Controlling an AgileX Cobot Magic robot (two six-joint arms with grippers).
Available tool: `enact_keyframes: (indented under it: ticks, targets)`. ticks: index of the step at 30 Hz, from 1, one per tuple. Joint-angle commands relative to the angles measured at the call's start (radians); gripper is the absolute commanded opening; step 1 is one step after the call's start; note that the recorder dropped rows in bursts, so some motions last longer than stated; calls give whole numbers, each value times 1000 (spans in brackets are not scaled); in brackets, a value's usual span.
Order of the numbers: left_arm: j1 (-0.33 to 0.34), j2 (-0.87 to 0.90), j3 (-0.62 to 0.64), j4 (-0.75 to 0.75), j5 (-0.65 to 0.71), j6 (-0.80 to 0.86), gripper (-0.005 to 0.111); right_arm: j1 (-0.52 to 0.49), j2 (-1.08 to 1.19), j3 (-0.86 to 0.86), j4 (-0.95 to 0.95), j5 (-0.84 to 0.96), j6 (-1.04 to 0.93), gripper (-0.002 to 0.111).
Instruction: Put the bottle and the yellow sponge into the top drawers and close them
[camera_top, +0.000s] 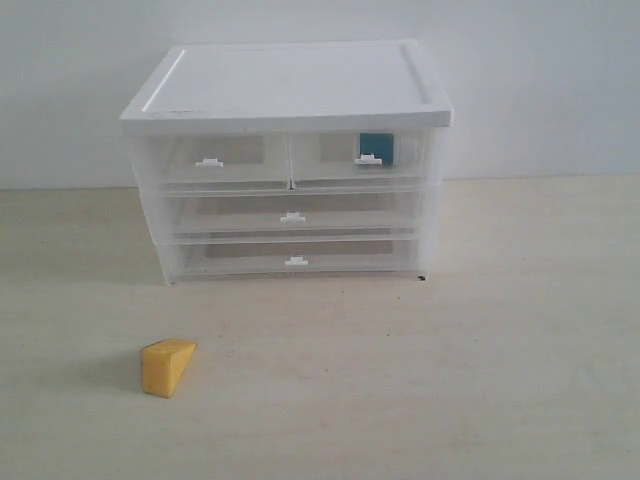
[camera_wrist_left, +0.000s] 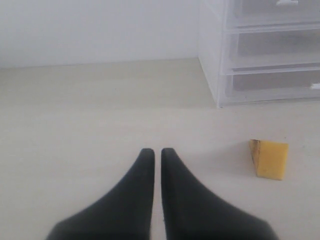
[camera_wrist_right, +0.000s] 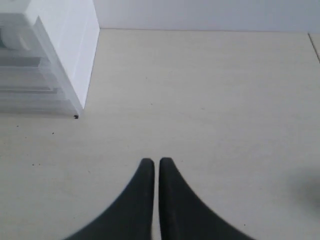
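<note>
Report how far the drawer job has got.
Done, apparently: the teal-blue-labelled bottle shows through the shut right translucent top drawer. In hand: nothing; the left gripper and right gripper are both shut and empty. Left: the yellow wedge-shaped foam sponge lies on the pale tabletop in front of the white-topped cabinet; the left translucent top drawer is shut and must be opened, loaded and closed.

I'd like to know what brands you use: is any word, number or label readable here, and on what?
None can be read.
The bottle shows only as a teal patch through the right top drawer, too blurred to read.
The yellow sponge and white cabinet carry no writing.
</note>
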Motion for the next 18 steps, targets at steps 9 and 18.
enact_keyframes:
  ticks: [9, 18]
  targets:
    - [0, -3, 3, -6, -11, 0, 4, -2, -29, 7, 2, -160, -10, 0]
    - [0, -3, 3, -6, -11, 0, 4, -2, -203, 237, 6, -294, -12, 0]
